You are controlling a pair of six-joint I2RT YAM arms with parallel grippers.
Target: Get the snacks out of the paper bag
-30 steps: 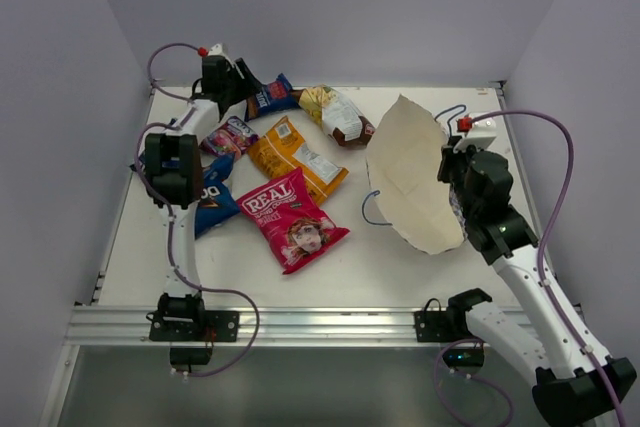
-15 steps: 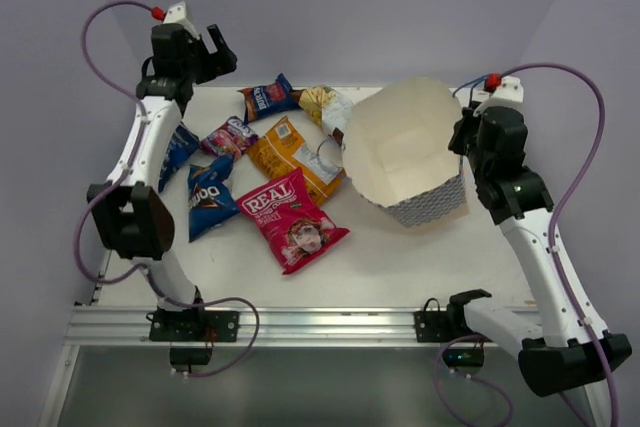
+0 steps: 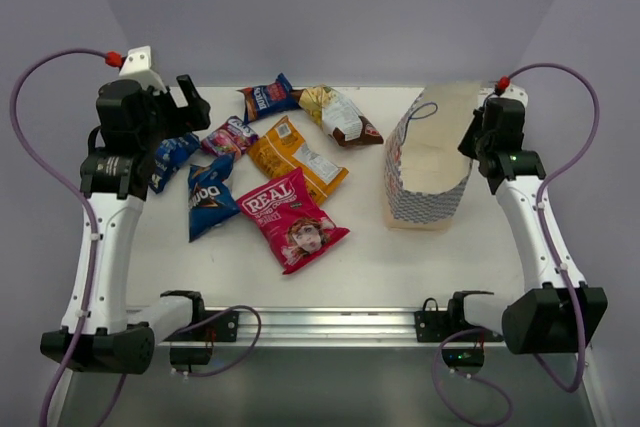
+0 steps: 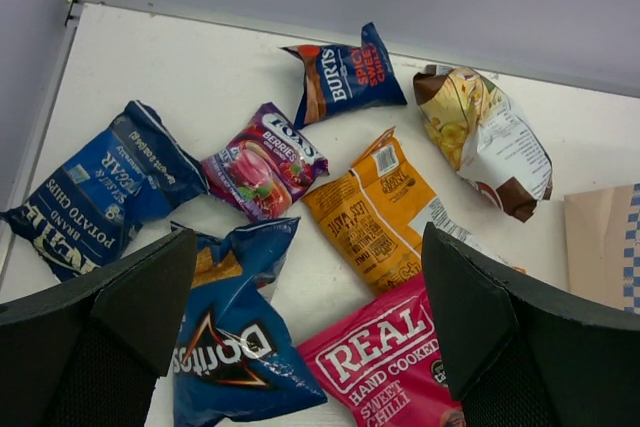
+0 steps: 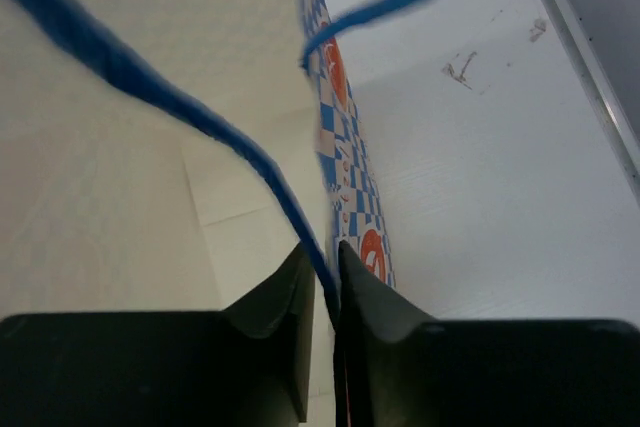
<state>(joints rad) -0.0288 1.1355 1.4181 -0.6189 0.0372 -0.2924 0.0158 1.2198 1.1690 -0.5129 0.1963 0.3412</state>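
Note:
Seven snacks lie loose on the table's left half: red-pink "REAL" (image 3: pixel 290 217) (image 4: pixel 400 357), orange (image 3: pixel 297 157) (image 4: pixel 375 212), blue Doritos (image 3: pixel 210 197) (image 4: pixel 235 347), blue potato chips (image 3: pixel 170 157) (image 4: pixel 100 187), purple-pink (image 3: pixel 232 134) (image 4: pixel 262 162), blue Burts (image 3: pixel 270 97) (image 4: pixel 345 72) and yellow-white (image 3: pixel 340 112) (image 4: pixel 485 137). The paper bag (image 3: pixel 430 162) (image 5: pixel 345 177) stands tipped at the right. My right gripper (image 3: pixel 468 142) (image 5: pixel 335 267) is shut on its rim and blue cord. My left gripper (image 3: pixel 190 99) (image 4: pixel 308 277) is open and empty, raised above the packets.
The table's white surface (image 3: pixel 400 257) is walled by grey panels at the back and both sides. An aluminium rail (image 3: pixel 320 325) runs along the near edge. A purple cable loops from each arm.
The right arm tilted the bag at the table's right, where it now stands on edge. The left arm lifted and drew back toward the near left.

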